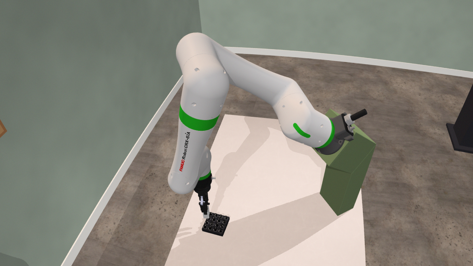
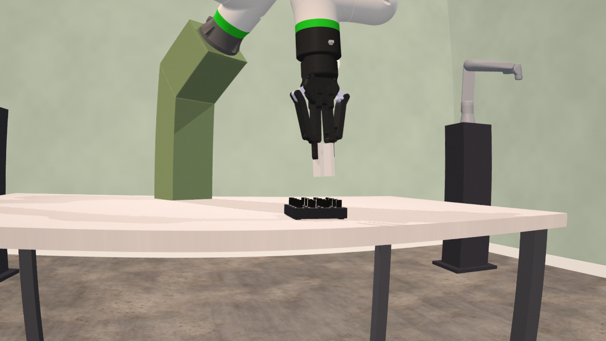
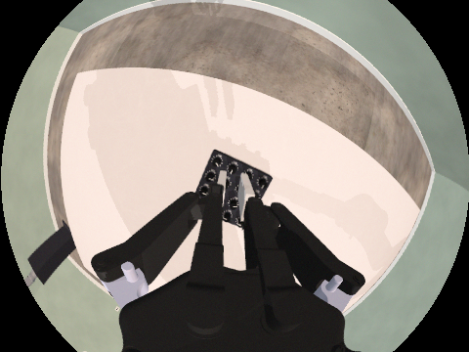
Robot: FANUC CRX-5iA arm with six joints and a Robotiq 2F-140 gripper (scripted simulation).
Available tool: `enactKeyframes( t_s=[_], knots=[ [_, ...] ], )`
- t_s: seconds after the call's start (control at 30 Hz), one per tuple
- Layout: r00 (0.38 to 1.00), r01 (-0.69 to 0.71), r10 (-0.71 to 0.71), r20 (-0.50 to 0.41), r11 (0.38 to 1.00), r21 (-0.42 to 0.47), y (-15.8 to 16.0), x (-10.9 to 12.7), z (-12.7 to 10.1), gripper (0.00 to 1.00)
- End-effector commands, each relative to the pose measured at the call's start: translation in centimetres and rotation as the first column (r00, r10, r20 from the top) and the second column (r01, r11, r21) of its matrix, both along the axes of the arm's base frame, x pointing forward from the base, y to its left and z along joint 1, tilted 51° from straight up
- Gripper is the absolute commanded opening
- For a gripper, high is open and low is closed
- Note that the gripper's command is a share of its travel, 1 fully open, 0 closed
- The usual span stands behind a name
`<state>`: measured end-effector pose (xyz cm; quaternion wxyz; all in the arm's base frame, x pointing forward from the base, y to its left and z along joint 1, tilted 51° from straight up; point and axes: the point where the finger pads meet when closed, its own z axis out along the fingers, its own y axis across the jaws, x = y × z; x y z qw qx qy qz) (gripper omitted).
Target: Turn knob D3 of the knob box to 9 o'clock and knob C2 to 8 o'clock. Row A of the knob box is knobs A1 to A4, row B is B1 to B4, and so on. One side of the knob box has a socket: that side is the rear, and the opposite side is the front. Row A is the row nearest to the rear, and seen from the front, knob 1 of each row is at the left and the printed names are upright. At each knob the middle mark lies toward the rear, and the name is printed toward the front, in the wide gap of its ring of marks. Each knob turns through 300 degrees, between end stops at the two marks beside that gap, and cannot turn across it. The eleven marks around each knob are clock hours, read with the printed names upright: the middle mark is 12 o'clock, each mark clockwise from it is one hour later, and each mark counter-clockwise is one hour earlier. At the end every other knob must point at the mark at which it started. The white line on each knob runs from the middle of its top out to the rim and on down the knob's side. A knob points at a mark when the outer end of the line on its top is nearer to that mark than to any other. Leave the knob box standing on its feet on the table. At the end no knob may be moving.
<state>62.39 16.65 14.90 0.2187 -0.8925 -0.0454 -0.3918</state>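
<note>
The knob box (image 1: 213, 232) (image 2: 315, 212) (image 3: 234, 193) is standing on the pale desk (image 1: 281, 178) (image 2: 211, 239) (image 3: 147, 122). In the top view it is at the lower part of the frame, a little left of the middle; in the exterior view it is right of the middle.

The pincer (image 1: 206, 216) (image 2: 323, 174) (image 3: 232, 182) points down above the box and does not touch it. Its pale fingertips (image 1: 206, 214) (image 2: 328, 161) are narrow apart, with a small gap, and they hold nothing. In the wrist view, they cover a part of the knobs, and I cannot read names or directions of the lines.

The white arm (image 1: 204, 75) (image 2: 317, 8) is fixed on a green pedestal (image 1: 340, 188) (image 2: 192, 157), at the right side of the top view. In the exterior view, a grey arm (image 2: 487, 65) stands on a dark column (image 2: 468, 169) at the right.
</note>
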Motion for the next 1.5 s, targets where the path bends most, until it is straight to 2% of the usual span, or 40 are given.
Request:
enactKeyframes(
  t_s=[0.0,0.13,0.23,1.47],
  knots=[
    [0.99,0.12,-0.115,-0.085,0.991,0.056,0.05,0.05,0.37,0.12],
    [0.975,0.194,-0.177,-0.138,0.973,0.124,0.08,0.09,0.64,0.12],
    [0.97,0.213,-0.191,-0.152,0.967,0.14,0.09,0.1,0.71,0.12],
    [0.969,0.214,-0.192,-0.153,0.967,0.141,0.09,0.1,0.72,0.12]
  ],
)
